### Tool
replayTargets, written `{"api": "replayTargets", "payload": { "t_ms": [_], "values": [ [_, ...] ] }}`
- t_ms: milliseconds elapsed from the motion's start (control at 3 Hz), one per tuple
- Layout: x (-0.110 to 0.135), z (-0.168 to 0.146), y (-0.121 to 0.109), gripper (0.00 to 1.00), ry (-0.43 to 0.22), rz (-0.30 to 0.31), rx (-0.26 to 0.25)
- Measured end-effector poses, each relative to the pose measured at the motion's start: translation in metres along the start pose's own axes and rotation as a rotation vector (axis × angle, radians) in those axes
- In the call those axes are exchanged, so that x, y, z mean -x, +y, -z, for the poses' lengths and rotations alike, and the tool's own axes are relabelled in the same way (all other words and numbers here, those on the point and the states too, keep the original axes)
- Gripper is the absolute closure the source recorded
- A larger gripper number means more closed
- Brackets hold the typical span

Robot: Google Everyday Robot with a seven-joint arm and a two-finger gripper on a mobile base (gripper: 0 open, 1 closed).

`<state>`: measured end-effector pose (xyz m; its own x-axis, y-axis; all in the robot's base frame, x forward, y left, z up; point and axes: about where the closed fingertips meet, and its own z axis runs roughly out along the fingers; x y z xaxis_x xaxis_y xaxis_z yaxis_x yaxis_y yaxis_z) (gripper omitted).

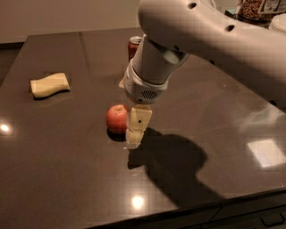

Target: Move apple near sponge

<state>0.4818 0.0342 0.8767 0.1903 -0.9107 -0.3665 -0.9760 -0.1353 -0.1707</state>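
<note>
Apple [116, 119] on dark bench [67, 179], touching or just beside tool [135, 132], tool low over bench, whether wide or narrow cannot be told, sponge [49, 85] well apart on apple's far side, red can [134, 47] behind tool

No legible text, brand, number or sign. The red can [133, 45] at the far side of the table [223, 120] shows no lettering I can read. The labelled package [268, 6] at the far upper right carries print too small to make out. My gripper [135, 136] hangs low over the table, just beside the apple [116, 118].
</note>
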Motion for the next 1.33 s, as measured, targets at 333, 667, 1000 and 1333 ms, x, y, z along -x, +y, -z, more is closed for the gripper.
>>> {"api": "replayTargets", "payload": {
  "t_ms": [333,667,1000,1333],
  "values": [
    [0.008,-0.015,0.003,0.0,0.008,0.023,0.009],
    [0.01,-0.028,-0.002,0.17,0.025,0.027,0.018],
    [0.009,-0.032,-0.006,0.4,0.032,0.024,0.02],
    [0.01,-0.026,-0.013,0.64,0.031,0.014,0.02]
  ]
}}
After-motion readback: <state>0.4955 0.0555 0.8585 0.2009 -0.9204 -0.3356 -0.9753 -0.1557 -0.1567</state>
